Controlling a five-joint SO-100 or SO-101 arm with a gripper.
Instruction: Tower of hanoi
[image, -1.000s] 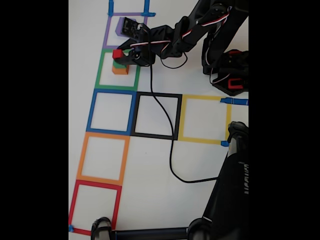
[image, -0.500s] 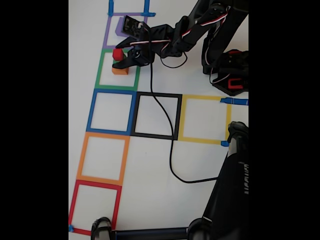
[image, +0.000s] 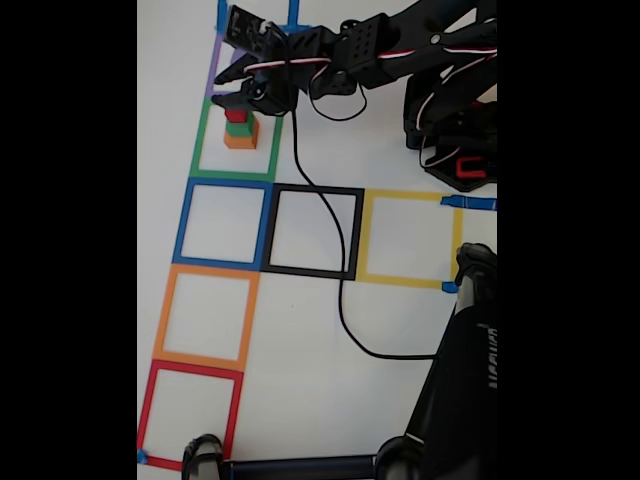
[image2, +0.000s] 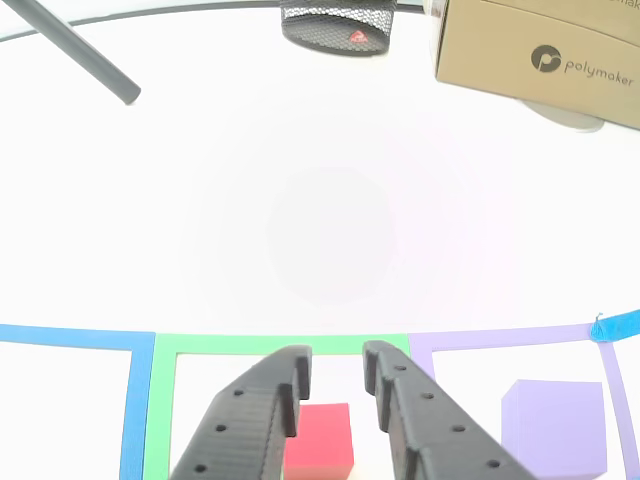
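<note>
Black ribbed plastic makes up the two fingers of our gripper (image2: 335, 385), which enter the other view from the bottom edge, parted by a narrow gap with nothing between them. We hold no cube. Just below the fingertips, seen through that gap, sits the small red solid cube (image2: 320, 437); we cannot tell from this view whether the pads touch it, but they appear to stand clear above it. To the right of our fingers in that view rests the large pale purple cube (image2: 555, 428), apart from the hand, inside the purple tape outline (image2: 470, 341). The red cube lies within the green tape square outline (image2: 165, 390), which frames our fingers on both sides.

In the fixed view our gripper (image: 238, 88) hovers just above a small stack: the red cube (image: 236, 116) on top, the green cube (image: 240, 128) under it, and the orange cube (image: 240, 140) at the bottom, all three standing upright together inside the green tape square outline (image: 203, 140). The stack sits directly beneath our fingertips. The purple cube is hidden behind the arm in this view. A black cable (image: 330, 270) trails from our wrist down across the white table (image: 300, 330), passing over the black tape square outline (image: 356, 235) well away from the hand.
</note>
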